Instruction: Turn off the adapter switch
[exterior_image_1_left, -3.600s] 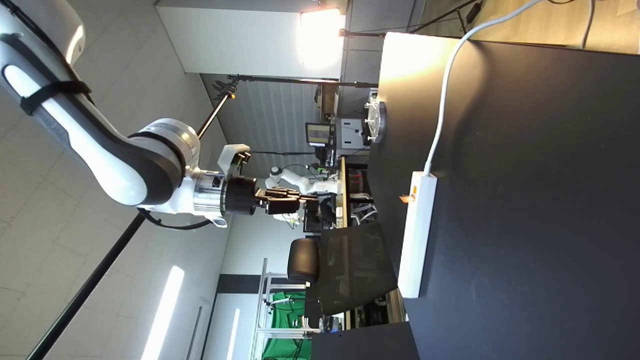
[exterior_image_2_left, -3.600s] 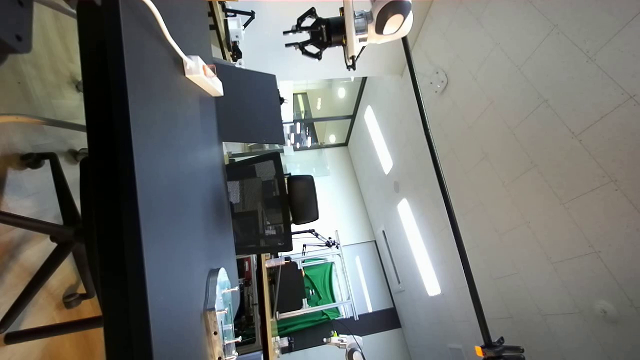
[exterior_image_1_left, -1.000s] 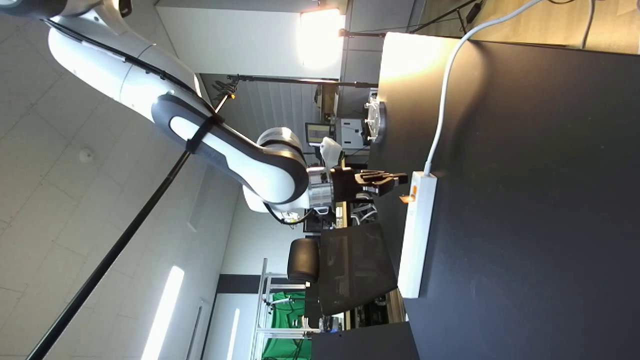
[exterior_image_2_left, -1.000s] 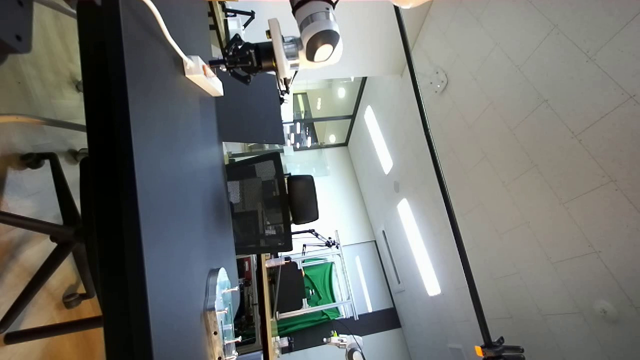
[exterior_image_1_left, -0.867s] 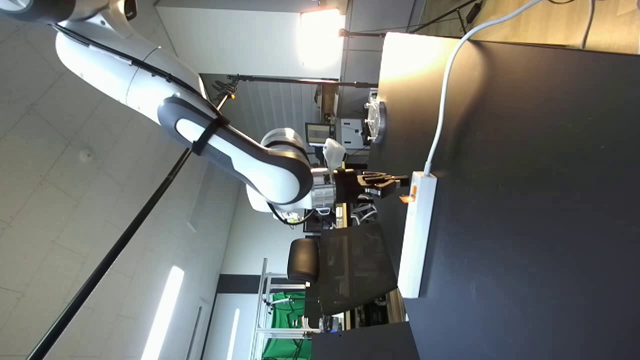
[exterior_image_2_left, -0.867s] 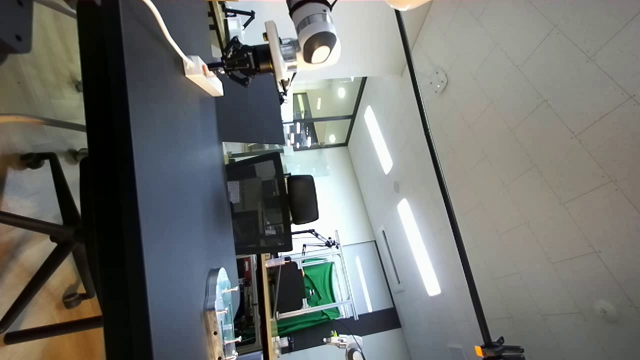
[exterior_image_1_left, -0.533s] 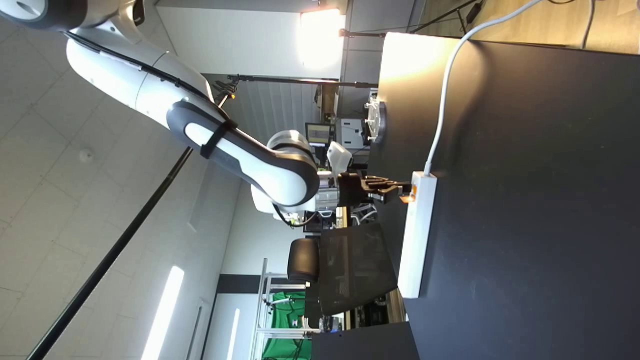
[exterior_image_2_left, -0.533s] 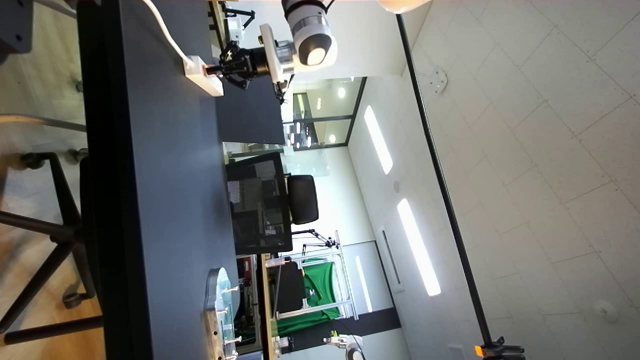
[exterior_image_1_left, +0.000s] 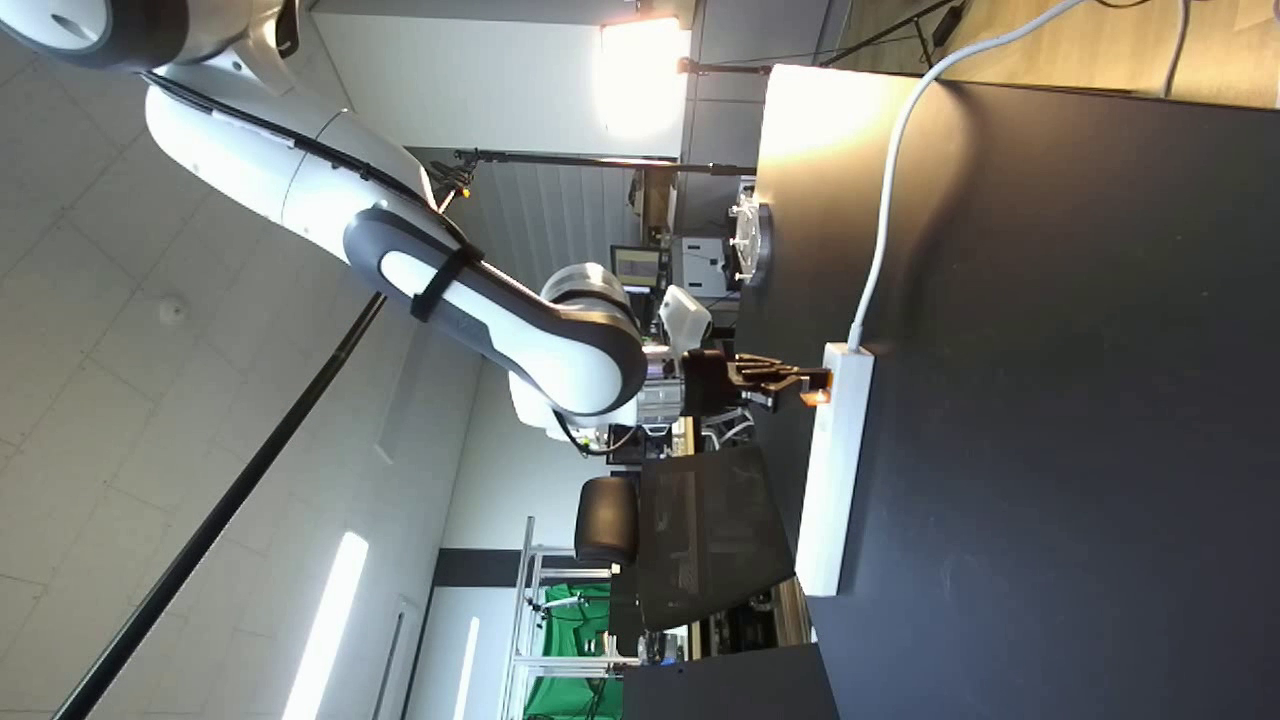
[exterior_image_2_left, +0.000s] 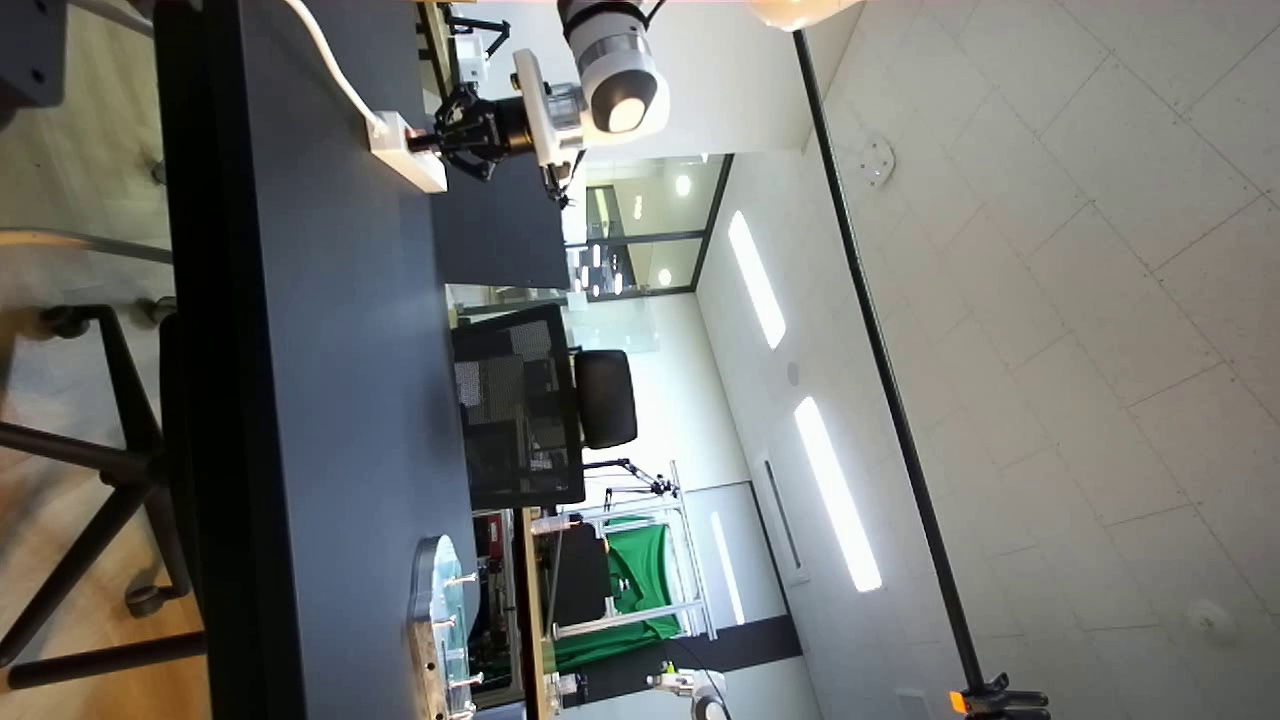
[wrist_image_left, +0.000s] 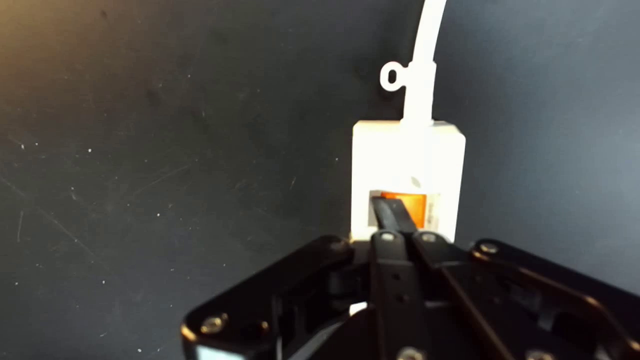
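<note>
The adapter is a long white power strip that lies on the black table in both exterior views (exterior_image_1_left: 838, 490) (exterior_image_2_left: 415, 168). In the wrist view its cable end (wrist_image_left: 400, 155) shows, with an orange switch (wrist_image_left: 416, 207) set in its top. My gripper (wrist_image_left: 390, 205) is shut, its fingertips together with nothing between them. The tips lie over the left part of the orange switch and hide that part. In both exterior views the gripper (exterior_image_1_left: 826, 381) (exterior_image_2_left: 416, 144) points at the strip and its tips appear to touch the switch. An orange edge of the switch (exterior_image_1_left: 815, 398) shows beside the tips.
A white cable (exterior_image_1_left: 885, 220) runs from the strip's end across the black table (exterior_image_1_left: 1050, 420). A round base with a glass top and metal pegs (exterior_image_2_left: 442, 620) stands farther along the table. A black mesh chair (exterior_image_2_left: 515, 420) stands beyond the table's edge.
The gripper was open and high above the table 3.6 seconds ago. It has shut and come down to the switch. In the last second the tips moved slightly closer onto it.
</note>
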